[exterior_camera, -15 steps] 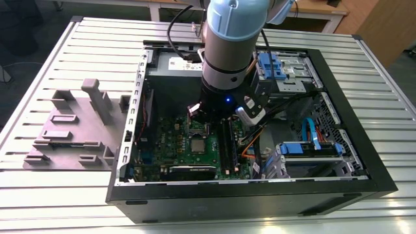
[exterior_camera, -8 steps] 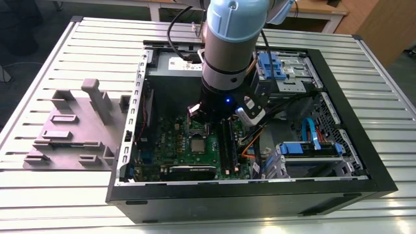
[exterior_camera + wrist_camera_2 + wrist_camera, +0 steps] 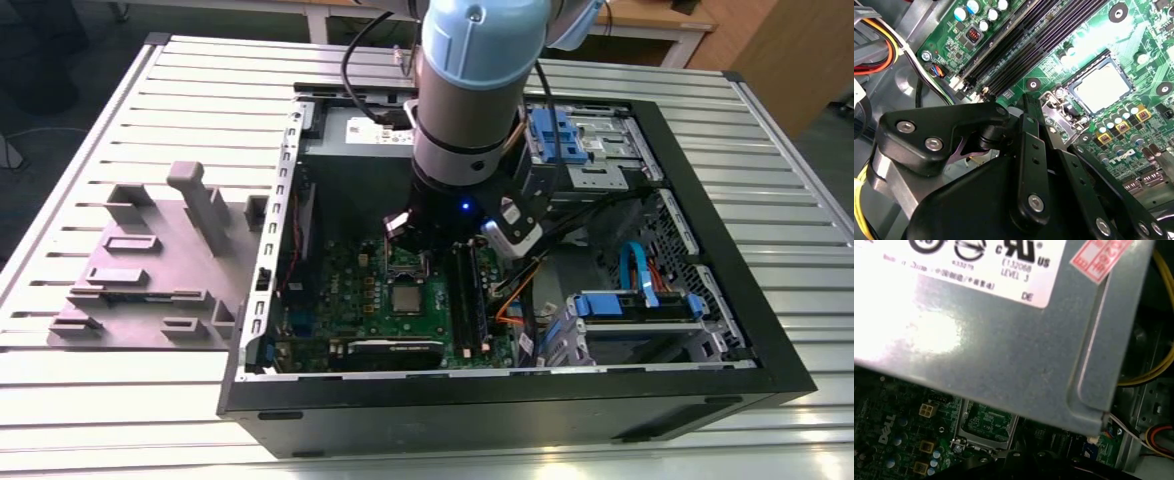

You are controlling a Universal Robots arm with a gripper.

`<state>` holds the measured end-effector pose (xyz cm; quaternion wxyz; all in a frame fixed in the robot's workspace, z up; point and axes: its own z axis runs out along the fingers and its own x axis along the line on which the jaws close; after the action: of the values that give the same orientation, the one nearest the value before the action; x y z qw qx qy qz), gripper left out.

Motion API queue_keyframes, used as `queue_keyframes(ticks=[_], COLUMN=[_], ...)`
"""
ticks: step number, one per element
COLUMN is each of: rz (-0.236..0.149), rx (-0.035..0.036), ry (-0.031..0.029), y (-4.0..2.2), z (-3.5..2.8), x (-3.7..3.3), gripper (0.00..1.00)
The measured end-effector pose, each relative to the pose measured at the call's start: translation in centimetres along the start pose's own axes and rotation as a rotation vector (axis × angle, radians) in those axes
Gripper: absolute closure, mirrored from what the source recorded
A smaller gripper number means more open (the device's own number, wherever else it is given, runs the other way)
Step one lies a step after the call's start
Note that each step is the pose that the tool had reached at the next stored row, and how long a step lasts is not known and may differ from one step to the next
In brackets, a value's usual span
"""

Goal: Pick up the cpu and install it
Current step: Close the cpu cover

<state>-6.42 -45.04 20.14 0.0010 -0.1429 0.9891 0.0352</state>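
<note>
The cpu (image 3: 404, 297) is a small silvery square lying flat on the green motherboard (image 3: 350, 300) inside the open computer case. In the second wrist view the cpu (image 3: 1102, 87) rests in a dark square surround, apart from the gripper. My gripper (image 3: 424, 250) hangs low over the board, just beyond the cpu, above the socket's opened metal frame. The first wrist view shows the opened frame with green board inside it. The gripper's black body (image 3: 1029, 150) sits beside the socket's metal latch (image 3: 1064, 117). Nothing shows held in it.
The large grey metal box (image 3: 1004, 350) with a white label looms close by the wrist. Black memory slots (image 3: 1019, 45) run beside the socket. Orange and yellow cables (image 3: 874, 50), blue drive bays (image 3: 574, 135) and the case walls (image 3: 534, 400) hem the arm in. A grey fixture (image 3: 154, 260) stands outside.
</note>
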Motion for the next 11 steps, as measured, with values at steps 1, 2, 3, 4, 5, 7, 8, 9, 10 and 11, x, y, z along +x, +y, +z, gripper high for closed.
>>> queue_keyframes(ticks=[1, 2, 3, 4, 5, 7, 8, 9, 10, 11], rz=[0.0, 0.0, 0.0, 0.0, 0.001, 0.004, 0.005, 0.007, 0.008, 0.008], rx=[-0.0002, -0.0002, -0.0005, -0.0012, -0.0013, -0.0012, -0.0012, -0.0013, -0.0014, -0.0014], ry=[0.0, 0.0, 0.0, -0.0003, -0.0004, -0.0005, -0.0007, -0.0008, -0.0009, -0.0009], y=[0.0, 0.0, 0.0, 0.0, 0.0, 0.02, 0.05, 0.09, 0.14, 0.19], z=[0.01, 0.01, 0.01, 0.03, 0.06, 0.1, 0.13, 0.14, 0.15, 0.16], x=[0.0, 0.01, 0.01, 0.01, 0.0, -0.03, -0.05, -0.06, -0.07, -0.08], gripper=[0.9, 0.9, 0.9, 0.9, 0.9, 0.9, 0.9, 0.9, 0.9, 0.9])
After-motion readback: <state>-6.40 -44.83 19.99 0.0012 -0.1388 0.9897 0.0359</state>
